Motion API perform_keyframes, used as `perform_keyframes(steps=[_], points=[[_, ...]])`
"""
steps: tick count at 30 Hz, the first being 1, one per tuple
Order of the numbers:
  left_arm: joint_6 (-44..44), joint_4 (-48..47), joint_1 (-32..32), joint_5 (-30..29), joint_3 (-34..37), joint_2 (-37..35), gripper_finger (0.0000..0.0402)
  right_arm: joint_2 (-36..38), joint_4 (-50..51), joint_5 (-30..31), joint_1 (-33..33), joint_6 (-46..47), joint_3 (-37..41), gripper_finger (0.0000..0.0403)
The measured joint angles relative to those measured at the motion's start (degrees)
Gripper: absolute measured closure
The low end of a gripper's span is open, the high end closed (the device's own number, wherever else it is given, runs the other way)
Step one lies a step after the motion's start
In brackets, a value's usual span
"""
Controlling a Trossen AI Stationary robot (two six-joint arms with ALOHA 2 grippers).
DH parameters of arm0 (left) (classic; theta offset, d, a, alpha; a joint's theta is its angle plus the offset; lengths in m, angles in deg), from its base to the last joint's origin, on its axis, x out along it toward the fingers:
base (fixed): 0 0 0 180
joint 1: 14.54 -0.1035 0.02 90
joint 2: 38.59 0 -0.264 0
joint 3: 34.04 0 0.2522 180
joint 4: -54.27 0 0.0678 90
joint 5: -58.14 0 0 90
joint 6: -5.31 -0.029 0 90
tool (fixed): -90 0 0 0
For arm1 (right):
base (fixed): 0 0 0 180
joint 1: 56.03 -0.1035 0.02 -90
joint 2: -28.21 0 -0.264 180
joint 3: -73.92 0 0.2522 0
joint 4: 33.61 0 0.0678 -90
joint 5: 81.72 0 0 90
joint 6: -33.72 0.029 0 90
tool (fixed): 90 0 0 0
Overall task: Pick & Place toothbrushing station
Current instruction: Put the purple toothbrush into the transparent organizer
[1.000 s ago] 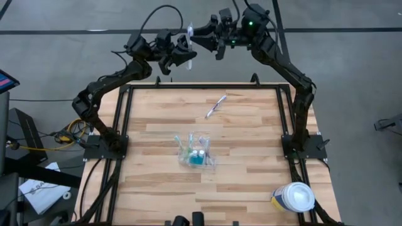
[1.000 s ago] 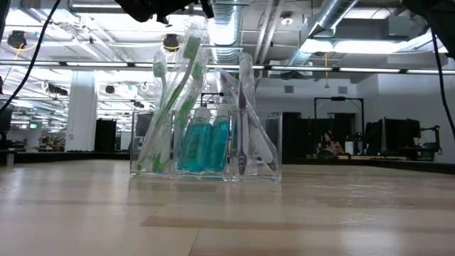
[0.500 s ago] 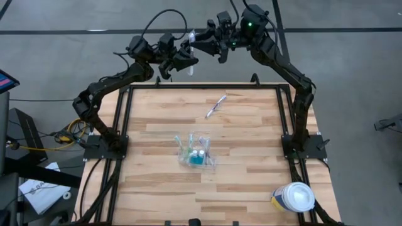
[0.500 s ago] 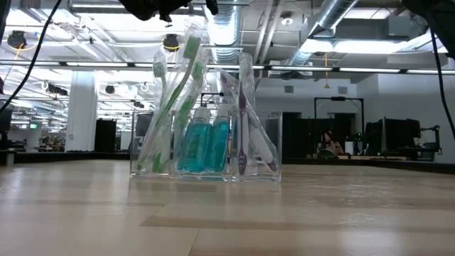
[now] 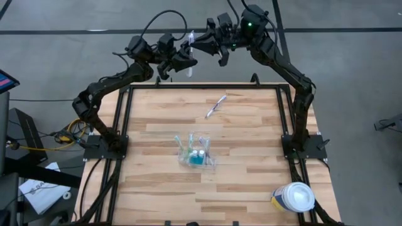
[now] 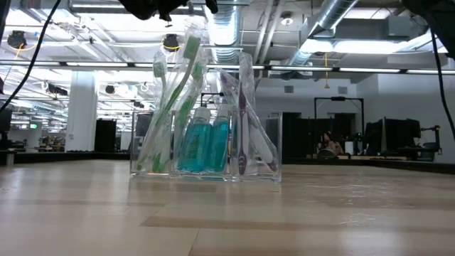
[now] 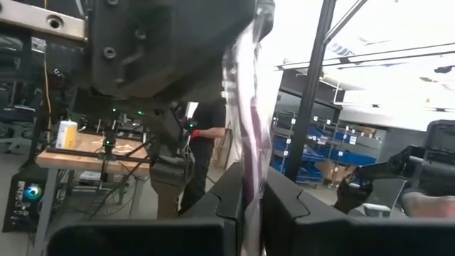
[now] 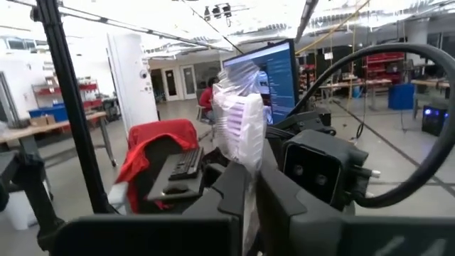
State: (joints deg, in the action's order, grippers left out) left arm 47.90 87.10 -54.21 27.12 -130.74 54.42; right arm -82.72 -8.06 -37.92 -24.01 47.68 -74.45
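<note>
The toothbrushing station (image 5: 196, 152), a clear holder with toothbrushes and blue-green bottles, stands on its base mid-table, also in the low view (image 6: 206, 142). High beyond the table's far edge, both grippers are shut on one toothbrush in a clear wrapper (image 5: 190, 70). My left gripper (image 5: 187, 61) comes from the left and has its handle part (image 7: 250, 107). My right gripper (image 5: 196, 41) comes from the right and has the bristle end (image 8: 238, 121). A loose toothbrush (image 5: 215, 105) lies flat on the far part of the table. My left gripper pinches the wrapped toothbrush's handle (image 7: 250, 153) between its two fingers, which lie across it and come about level from the table's left. The brush is lifted clear of the table. My right gripper pinches the wrapper just below the white bristle head (image 8: 247, 181) between its two fingers, coming about level from the table's right, across the brush. The head sticks out past the fingers.
A round tub with a white lid (image 5: 294, 197) stands at the table's near right corner. Black frame rails (image 5: 125, 119) run along the table's left, right and far edges. In the left wrist view a person (image 7: 206, 139) stands in the room beyond.
My right gripper has shut on the bristle end of the wrapped toothbrush, which my left gripper keeps holding. The brush stays high beyond the far edge, and the holder and the loose toothbrush have not moved.
</note>
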Motion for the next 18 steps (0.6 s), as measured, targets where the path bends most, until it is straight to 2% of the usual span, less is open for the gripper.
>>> perform_keyframes(steps=[11, 18], points=[[2.25, -0.2, -0.71, 4.04, 0.02, -0.17, 0.0348, -0.02, -0.34, -3.54, 1.72, -1.79, 0.09, 0.0399], [2.41, -0.57, -7.15, 4.98, 0.11, -0.17, 0.0303, 2.29, 2.57, -6.29, 6.95, -3.19, 0.02, 0.0401]])
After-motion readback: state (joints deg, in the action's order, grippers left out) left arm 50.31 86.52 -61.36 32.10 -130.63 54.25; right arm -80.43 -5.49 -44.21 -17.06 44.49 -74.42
